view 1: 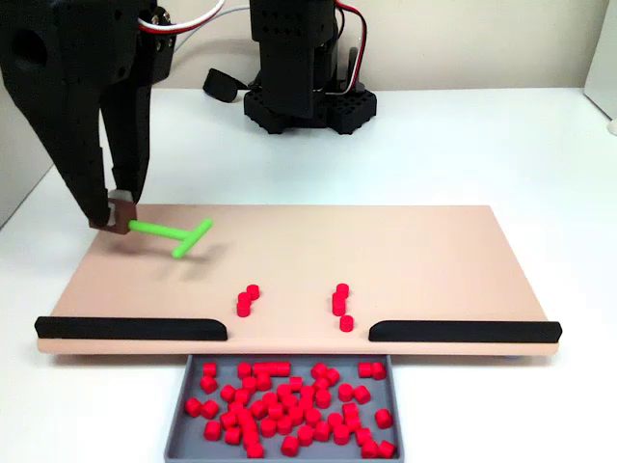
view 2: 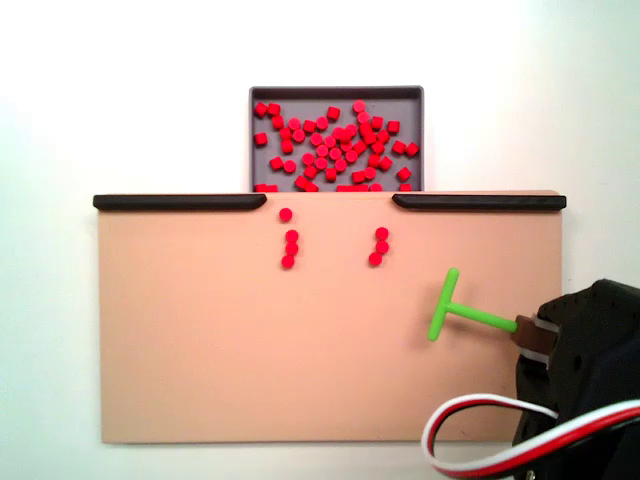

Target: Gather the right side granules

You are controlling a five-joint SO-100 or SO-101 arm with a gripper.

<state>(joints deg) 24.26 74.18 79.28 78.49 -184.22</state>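
Note:
Two small groups of red granules lie on the tan board (view 1: 424, 251) near its gap. In a fixed view, the right side granules (view 1: 341, 304) form a short line of several pellets; in another fixed view the same line of granules (view 2: 288, 240) appears on the left. The other group (view 1: 247, 301) holds three pellets (view 2: 379, 246). My gripper (view 1: 120, 217) hovers at the board's left part, shut on the stem end of a green T-shaped stick (view 1: 174, 234), well apart from both groups. Seen from above, the gripper (view 2: 525, 335) holds the stick (view 2: 455, 310) at the right.
A grey tray (view 1: 178, 424) full of red pellets sits below the board's gap (view 2: 335, 92). Black rails (view 1: 130, 328) (view 1: 463, 331) line the board's tray-side edge on either side of the gap. The arm's base (view 1: 304, 96) stands behind the board. White table surrounds it.

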